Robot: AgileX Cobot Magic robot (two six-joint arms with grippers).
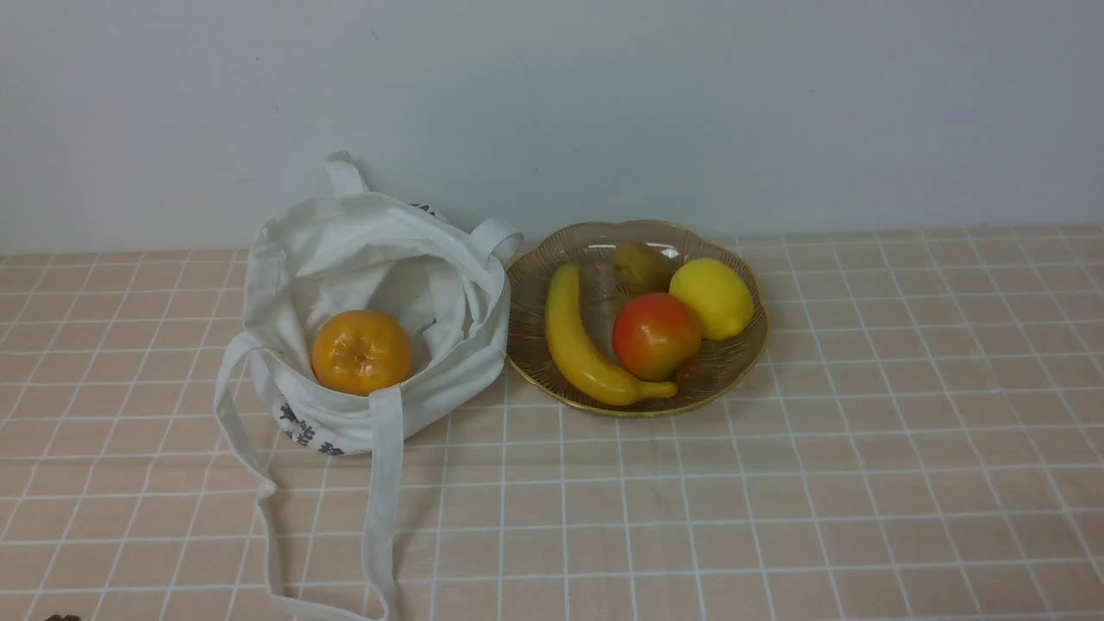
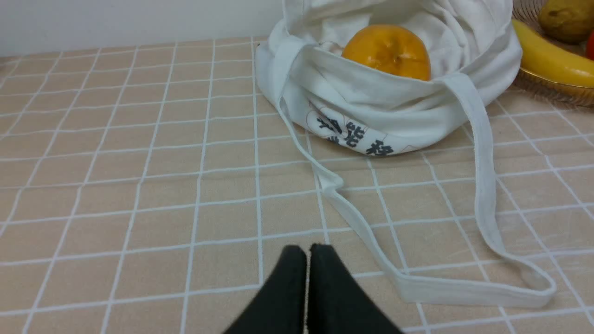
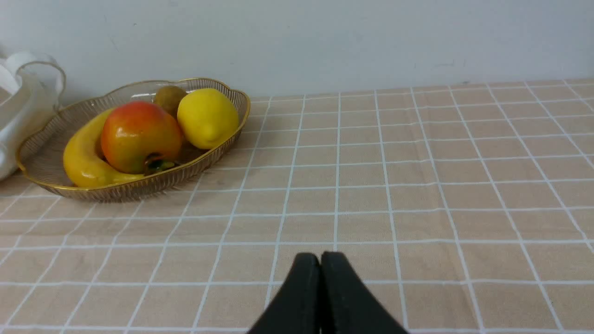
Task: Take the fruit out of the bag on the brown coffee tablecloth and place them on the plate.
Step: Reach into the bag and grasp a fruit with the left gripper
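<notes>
An orange fruit (image 1: 361, 351) (image 2: 388, 51) lies inside the open white bag (image 1: 448, 362) (image 2: 371, 106), which sits on the checked tablecloth (image 1: 776, 500). To the bag's right stands the ribbed glass plate (image 1: 742, 362) (image 3: 41, 153). In the left wrist view my left gripper (image 2: 308, 248) is shut and empty, low over the cloth, well short of the bag. My right gripper (image 3: 320, 255) is also shut on nothing, over bare cloth, with the plate off to one side ahead. Neither gripper shows in the front view.
On the plate lie a banana (image 1: 582, 349), a red-and-yellow apple-like fruit (image 1: 656, 335), a lemon (image 1: 711, 297) and a brownish fruit (image 1: 636, 263) behind them. The bag's long strap (image 2: 482, 204) trails over the cloth toward the left gripper. A pale wall (image 1: 552, 103) backs the table.
</notes>
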